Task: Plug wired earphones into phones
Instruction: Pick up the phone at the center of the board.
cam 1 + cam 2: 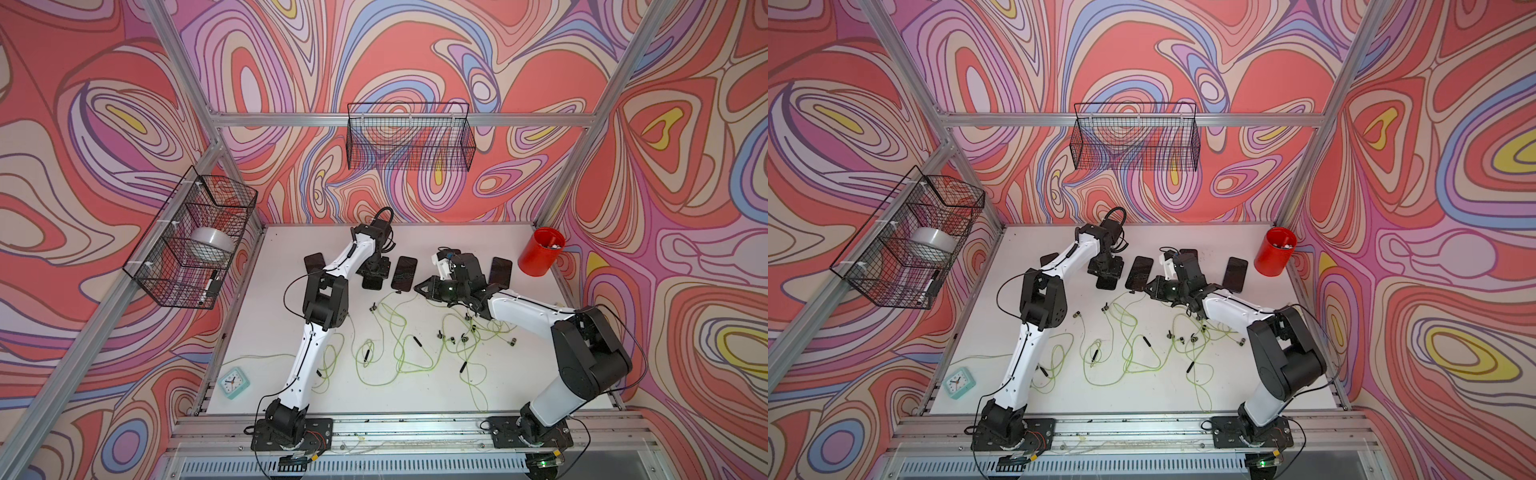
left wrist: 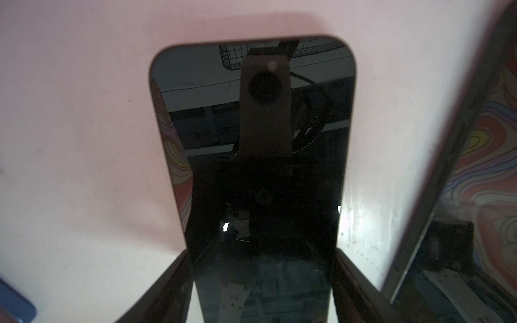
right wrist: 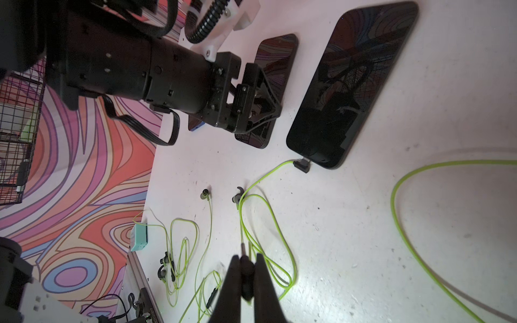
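Nothing really readable here, folks. The little teal alarm clock (image 1: 234,382) in both top views has a dial, but its numerals are way too tiny to make out. No labels, brands or signs legible anywhere else either.

My left jaws clamp held phone (image 2: 251,139) by long edges; neighbour phone (image 2: 481,195) crowds one side, bare table (image 2: 70,167) other side. My right jaws, pinching plug (image 3: 247,275), hang over tangled earphone cables (image 1: 400,332) filling mid-table. Near-middle table strip free. Red cup (image 1: 540,251) blocks far right corner, teal alarm clock (image 1: 235,382) near left edge.
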